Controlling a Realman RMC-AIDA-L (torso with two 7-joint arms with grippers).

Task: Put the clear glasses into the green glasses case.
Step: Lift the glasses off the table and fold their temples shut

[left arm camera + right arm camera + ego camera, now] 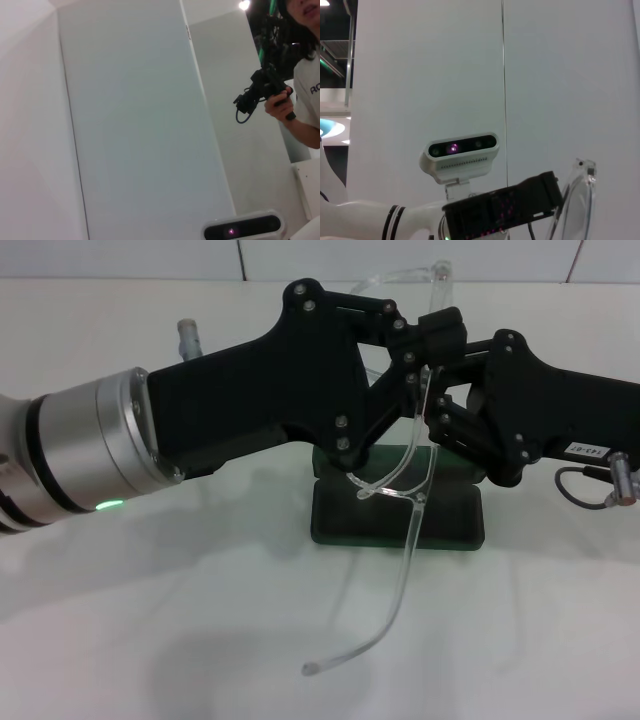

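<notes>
The clear glasses (408, 455) hang in the air over the middle of the table. One temple arm droops toward the front and the other rises behind the arms. My left gripper (410, 368) reaches in from the left and is shut on the top of the lens. From the right comes my right gripper (442, 375), its fingers closed on the glasses, right against the left fingertips. The green glasses case (440, 525) lies on the table directly beneath the glasses. The right wrist view shows the lens (576, 200) beside the left gripper.
The white table (150, 640) stretches around the case. A metal part of my left arm sticks out at the back left. A person (305, 75) holding a black device stands in the left wrist view.
</notes>
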